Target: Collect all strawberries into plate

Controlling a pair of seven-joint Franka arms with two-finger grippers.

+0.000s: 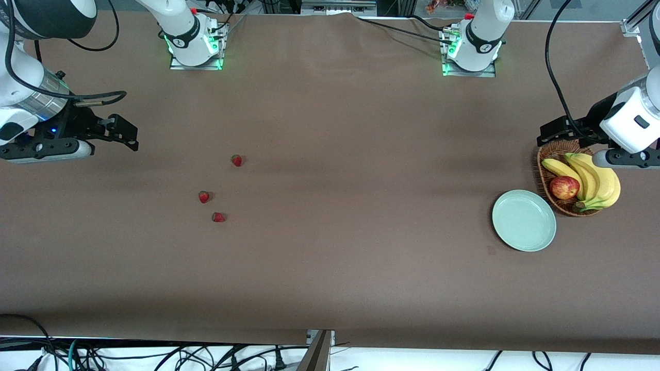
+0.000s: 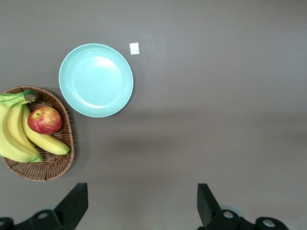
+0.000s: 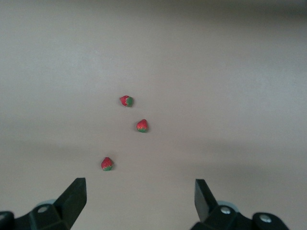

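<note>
a brown table is stretching between two white robot arms, and nothing is being held yet. three strawberries are lying loose on the cloth toward the right arm's end of the table: one strawberry is sitting farthest from the front camera, a second strawberry is lying nearer, and a third strawberry is lying nearest, just beside the second. the plate, round and pale mint green, is sitting bare toward the left arm's end, well apart from the berries and just beside a wicker basket that is holding bananas and an apple. the right gripper is hovering above the table's edge at its own end, fingers spread wide and gripping nothing (its wrist view is showing all three berries ahead of it). the left gripper is hanging over the basket, also spread wide and empty, and this arm is waiting. the task appears to be at its very start, with no berry in the plate. the next move is likely calling for the right gripper to travel over one berry, lower with a finger on either side, and pinch gently, since fruit this small could roll or slip away.
</note>
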